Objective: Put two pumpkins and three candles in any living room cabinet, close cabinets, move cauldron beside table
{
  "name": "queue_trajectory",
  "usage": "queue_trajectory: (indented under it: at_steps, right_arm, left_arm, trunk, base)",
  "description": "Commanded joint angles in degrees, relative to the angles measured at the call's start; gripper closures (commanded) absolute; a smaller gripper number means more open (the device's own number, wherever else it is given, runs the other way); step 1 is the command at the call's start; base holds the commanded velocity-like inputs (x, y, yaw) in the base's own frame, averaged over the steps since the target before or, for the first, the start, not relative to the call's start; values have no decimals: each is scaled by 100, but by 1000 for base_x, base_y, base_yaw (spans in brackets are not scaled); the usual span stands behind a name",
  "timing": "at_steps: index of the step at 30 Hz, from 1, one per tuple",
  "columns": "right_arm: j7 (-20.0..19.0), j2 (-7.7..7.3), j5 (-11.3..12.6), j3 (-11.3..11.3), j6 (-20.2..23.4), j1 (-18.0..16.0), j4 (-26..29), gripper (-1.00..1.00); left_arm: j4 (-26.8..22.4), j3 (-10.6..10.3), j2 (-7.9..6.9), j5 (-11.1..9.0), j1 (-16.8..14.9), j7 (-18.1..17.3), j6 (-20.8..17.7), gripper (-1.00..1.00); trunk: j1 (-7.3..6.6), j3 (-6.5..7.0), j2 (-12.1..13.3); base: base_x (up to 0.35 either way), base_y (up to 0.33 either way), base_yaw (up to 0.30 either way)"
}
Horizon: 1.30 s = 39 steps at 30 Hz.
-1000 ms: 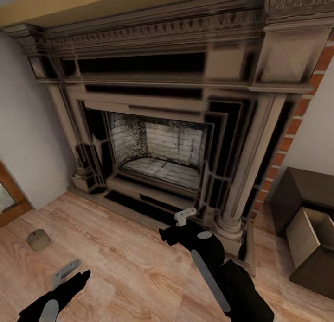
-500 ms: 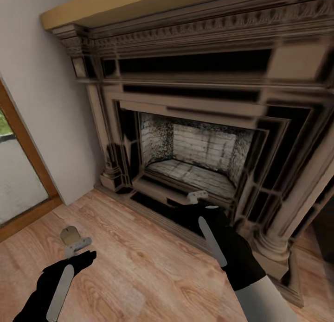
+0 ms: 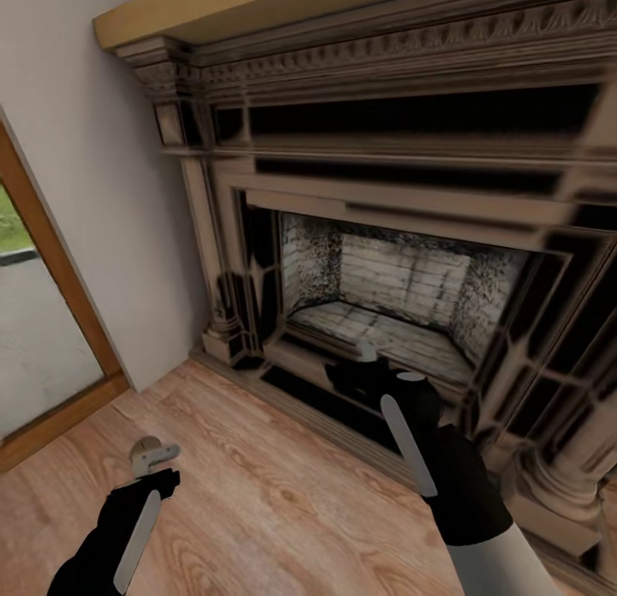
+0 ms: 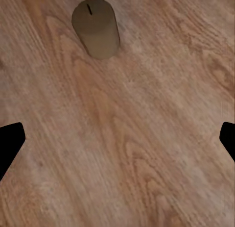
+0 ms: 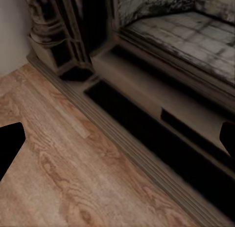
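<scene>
One grey-beige candle [image 4: 95, 28] with a dark wick stands upright on the wood floor [image 4: 127, 138]. My left gripper [image 4: 117, 141] hangs open above the floor, the candle lying ahead of its fingertips and apart from them. In the head view the left gripper [image 3: 154, 457] is low at the left, over the candle's spot. My right gripper [image 3: 364, 353] is held in front of the fireplace opening; in the right wrist view it [image 5: 117, 143] is open and holds nothing, above the hearth step. The pumpkins, cabinet and cauldron are out of view.
An ornate carved fireplace surround [image 3: 386, 176] fills the wall ahead, with a raised dark hearth step [image 5: 161, 124] at floor level. A wood-framed glass door [image 3: 43, 322] is at the left, beside a white wall [image 3: 111, 193]. Open wood floor [image 3: 274, 502] lies between the arms.
The camera has swung left: the fireplace slid right and the open cabinet drawer left the picture. My left gripper now sits over the candle, and the right one is closer to the firebox.
</scene>
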<state>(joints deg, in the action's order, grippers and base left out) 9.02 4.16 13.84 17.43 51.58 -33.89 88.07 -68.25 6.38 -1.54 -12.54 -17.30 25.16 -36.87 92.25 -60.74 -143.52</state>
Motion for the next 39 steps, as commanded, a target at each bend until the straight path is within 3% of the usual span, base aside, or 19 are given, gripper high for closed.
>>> queue_trajectory:
  at_steps: [1,20,39]
  right_arm:
    - [58,-1,59,6,20,2,20,-100]
    - [56,-10,52,6,17,23,85,-100]
    - [53,-21,49,-1,18,23,117,-100]
  left_arm:
    - [25,-3,-7,-54,-5,52,24,-100]
    - [609,23,-18,-100,-47,-5,326,-100]
    - [726,57,-20,-101,-53,-141,413,-100]
  trunk:
    - [1,-6,-2]
    - [1,-6,-2]
    - [1,-6,-2]
  base:
    - [256,241,0]
    - [268,212,0]
    - [300,151,0]
